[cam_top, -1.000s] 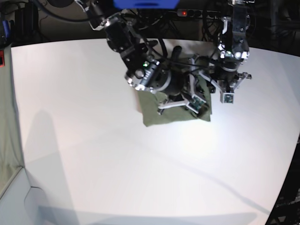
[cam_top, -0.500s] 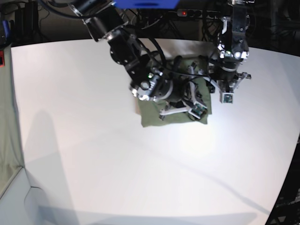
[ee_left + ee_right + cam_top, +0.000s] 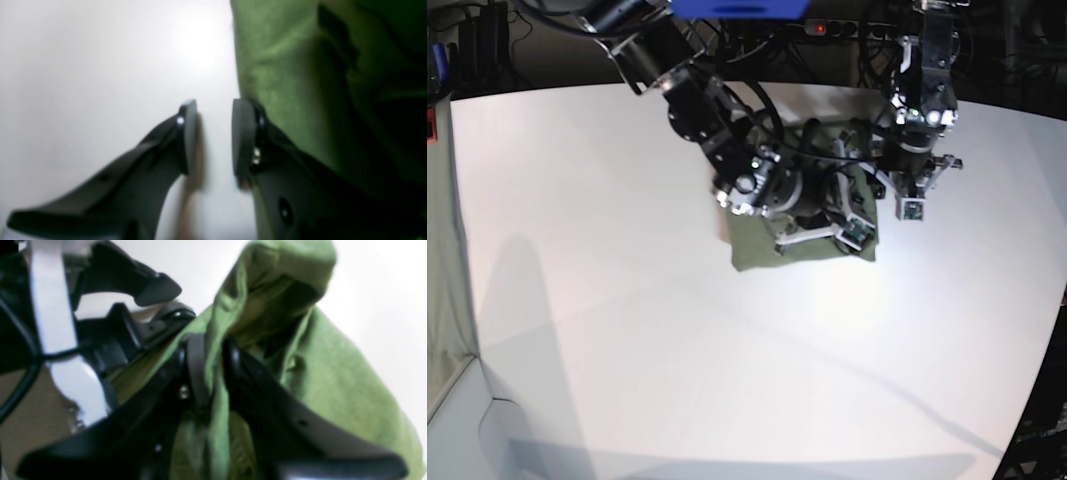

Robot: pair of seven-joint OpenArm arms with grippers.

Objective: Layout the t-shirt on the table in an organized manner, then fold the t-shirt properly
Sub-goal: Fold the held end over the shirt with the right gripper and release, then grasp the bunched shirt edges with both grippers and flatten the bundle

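The t-shirt (image 3: 802,245) sits folded into a small olive block on the white counter (image 3: 627,330), up toward twelve o'clock on the surface and a touch right of the middle, with bare white all around its near side. Both arms crowd over it.

The right gripper (image 3: 210,370) comes in from about eleven o'clock and is pressed right into the cloth. Seen from its own wrist, a raised ridge of green fabric runs up between the two dark fingers (image 3: 196,366), and the jaws stand narrow on either side of that fold (whether they are truly pinching it or only loosely straddling it, I cannot tell, since the picture is soft). Above the fingers the fabric bunches into a hooded hump, and off at ten o'clock in that view the other arm's black and white parts show.

The left gripper (image 3: 213,133) hangs at the shirt's right edge, at roughly two o'clock from the folded block. Its jaws are a little apart, with nothing but plain white counter showing in the gap. One finger (image 3: 245,133) sits just at the border of the green cloth, the other (image 3: 186,133) stands over bare counter, and the shirt fills the whole three o'clock side of that view.
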